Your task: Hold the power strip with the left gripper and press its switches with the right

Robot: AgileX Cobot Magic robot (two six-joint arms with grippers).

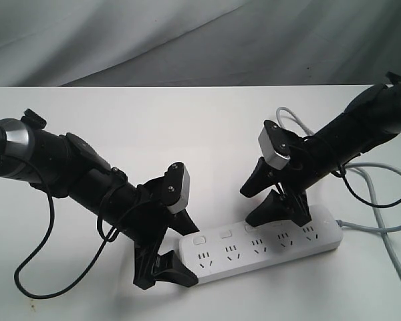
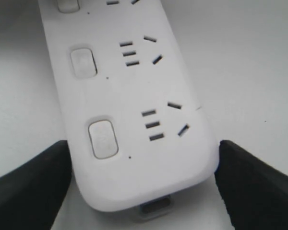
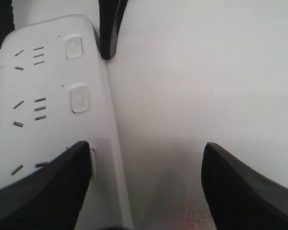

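The white power strip (image 1: 267, 244) lies flat on the table, sockets up. My left gripper (image 1: 190, 254) is open around its left end, one black finger beside each long side (image 2: 33, 187); the rounded end (image 2: 144, 163) sits between them. My right gripper (image 1: 246, 207) stands open over the strip's middle. One finger (image 3: 38, 191) rests over the third switch (image 3: 92, 162), whose edge just shows; whether it touches, I cannot tell. The other finger (image 3: 245, 191) hangs over bare table. Two switches (image 3: 79, 98) nearer the left end show free (image 1: 225, 234).
The strip's grey cord (image 1: 381, 229) leaves its right end and loops along the table's right side. A black cable (image 1: 33, 281) droops from the left arm onto the table. Grey cloth (image 1: 187, 40) hangs behind the table's far edge.
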